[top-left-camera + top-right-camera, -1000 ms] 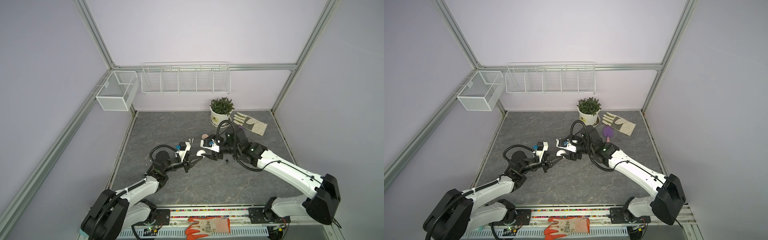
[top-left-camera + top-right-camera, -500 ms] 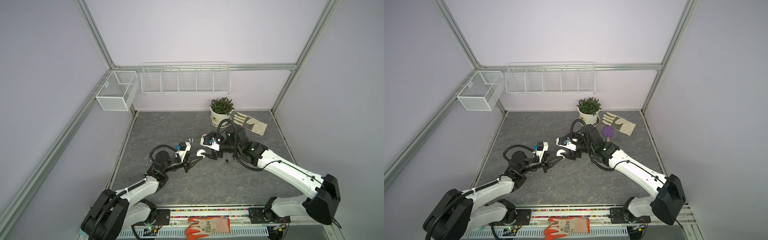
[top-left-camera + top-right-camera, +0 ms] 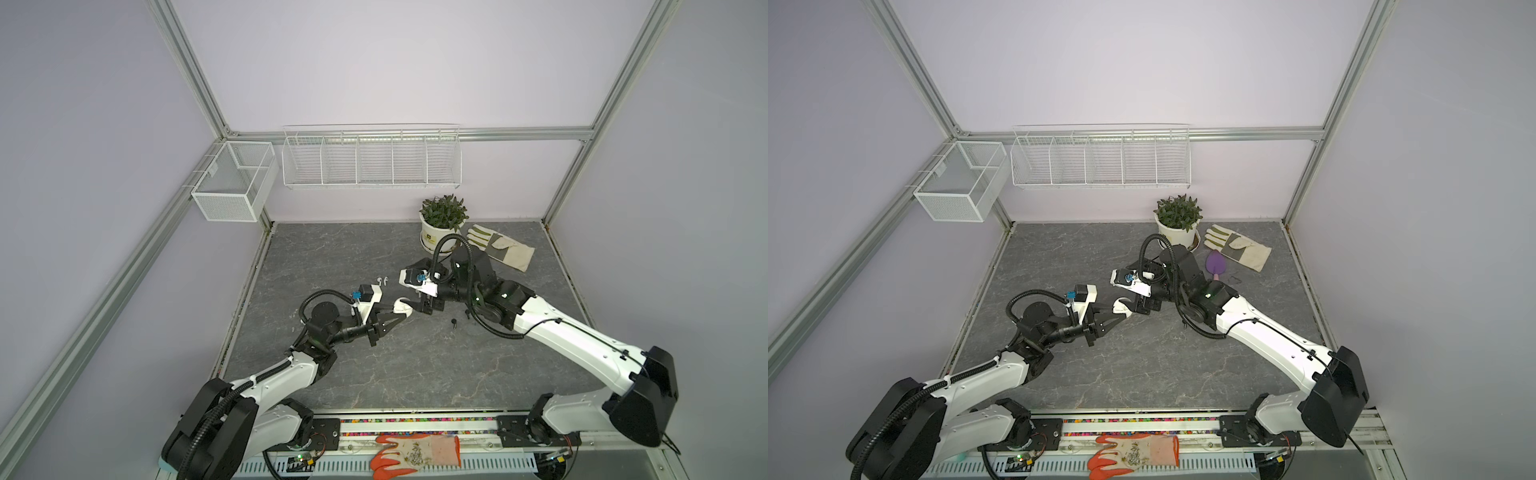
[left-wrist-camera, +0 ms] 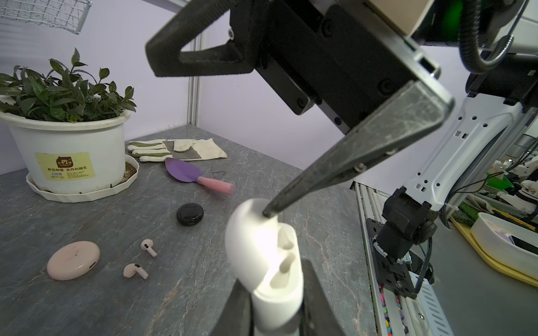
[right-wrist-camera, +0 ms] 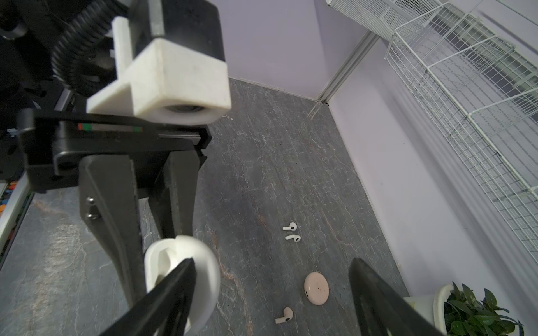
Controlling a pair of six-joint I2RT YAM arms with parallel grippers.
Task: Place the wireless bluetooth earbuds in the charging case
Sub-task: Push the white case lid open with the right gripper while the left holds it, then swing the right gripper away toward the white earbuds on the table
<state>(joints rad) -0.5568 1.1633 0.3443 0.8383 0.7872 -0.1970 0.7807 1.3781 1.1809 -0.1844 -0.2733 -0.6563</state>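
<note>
My left gripper is shut on a white charging case, held above the table with its lid flipped open and both sockets showing. My right gripper stands open just across from it, and one of its fingers has its tip against the open lid. Two white earbuds lie on the table beyond the left arm. Two pinkish earbuds lie by a pink round case. A black earbud lies below the right wrist.
A black round case, a purple trowel, a work glove and a potted plant sit at the back right. Wire baskets hang on the back wall. An orange glove lies on the front rail.
My right gripper has risen a little and shifted slightly towards the back, and its jaws have spread slightly wider. The left arm and the case have stayed put.
</note>
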